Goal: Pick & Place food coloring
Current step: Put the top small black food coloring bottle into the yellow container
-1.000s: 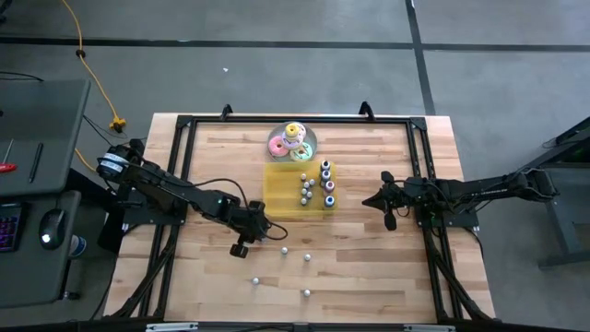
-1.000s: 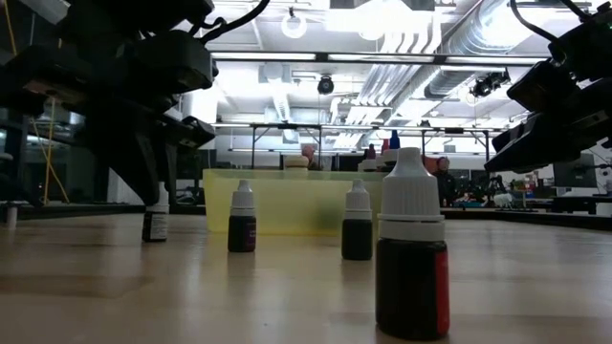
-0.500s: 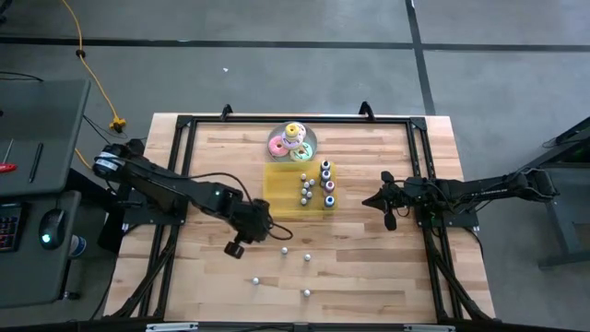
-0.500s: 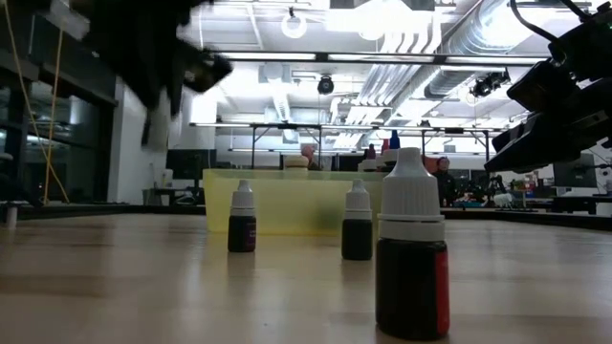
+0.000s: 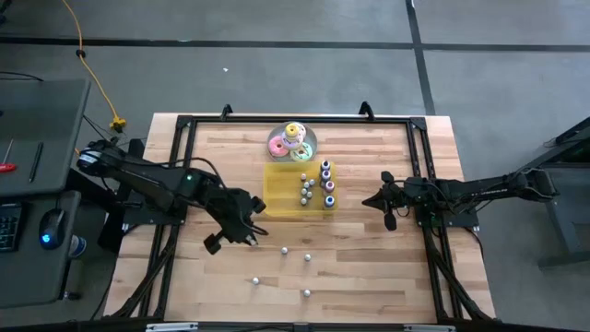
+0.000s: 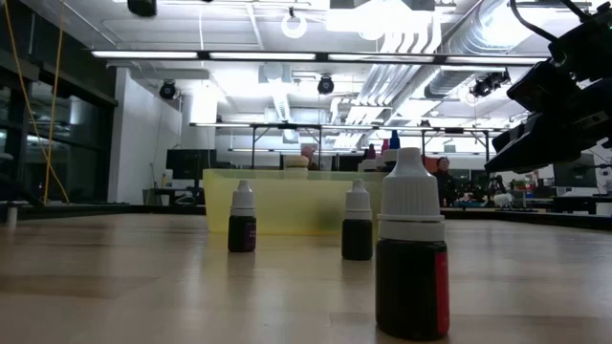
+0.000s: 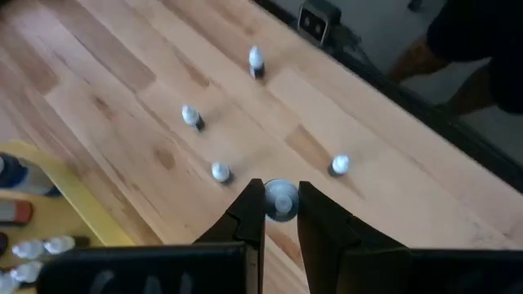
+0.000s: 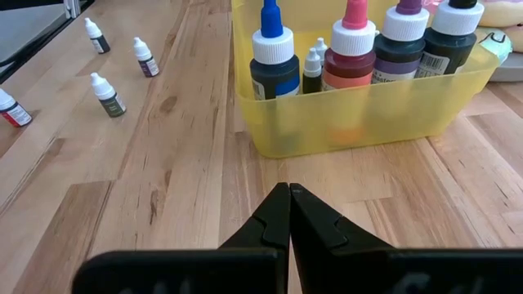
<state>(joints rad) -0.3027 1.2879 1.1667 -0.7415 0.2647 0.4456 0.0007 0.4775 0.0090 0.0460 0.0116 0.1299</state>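
Observation:
Small food coloring bottles (image 5: 284,249) with pale caps stand upright on the wood near the table's near edge. Three of them show in the low view, one close up (image 6: 411,258). More bottles (image 8: 353,45) stand in the yellow tray (image 5: 277,194). My left gripper (image 5: 253,231) hovers high over the table left of the tray, shut on one tiny bottle (image 7: 282,200). It is above the low view. My right gripper (image 8: 288,196) waits shut just above the table, right of the tray. My left gripper pinches a tiny bottle between its two fingers (image 7: 245,214), which point down from above. Only the pale cap (image 7: 282,196) shows, seen end-on between the fingertips. The bottle is upright and lifted clear, high above the loose bottles (image 7: 220,171) on the wood.
A round plate of pastel ring toys (image 5: 293,141) sits just beyond the tray's far side. A black frame (image 5: 184,129) runs around the table top. Bare wood lies left of the tray and along the near edge around the loose bottles.
My left gripper has risen from the table and drifted toward the left edge, leaving the low view at the top. The bottle it was around, which stood leftmost in the low view, has gone up with it, lifted clear. The other bottles have stayed put.

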